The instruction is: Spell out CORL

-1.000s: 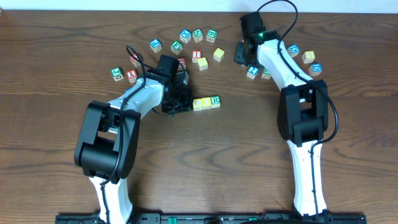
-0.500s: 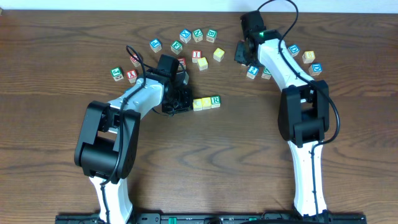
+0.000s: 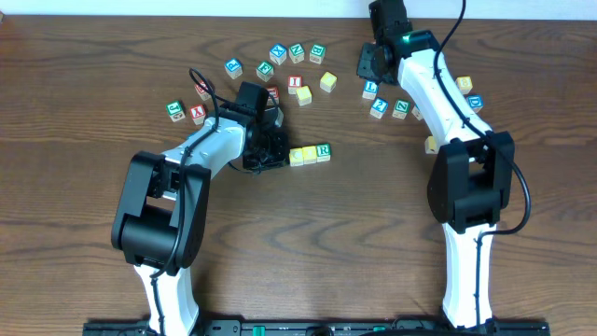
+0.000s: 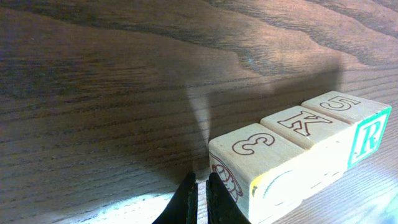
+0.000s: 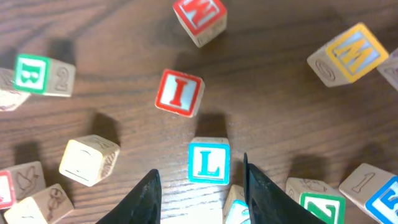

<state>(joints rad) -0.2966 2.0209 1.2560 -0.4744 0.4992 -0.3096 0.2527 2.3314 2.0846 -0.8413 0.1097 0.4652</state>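
Observation:
Three wooden blocks stand in a row mid-table, the right one showing a green R. In the left wrist view their tops read 3, K and 5, with the R on the far block's side. My left gripper is shut and empty, its tips just beside the row's left end. A blue L block lies at the back right. My right gripper is open above it, with the L on the table below its fingers.
Loose letter blocks lie scattered along the back: a blue and green group, a red I, a green and red pair at the left. More sit right of the L. The right wrist view shows a red I.
My right arm has lifted straight up, uncovering the blue L block in the overhead view. The left arm and the three-block row have not moved.

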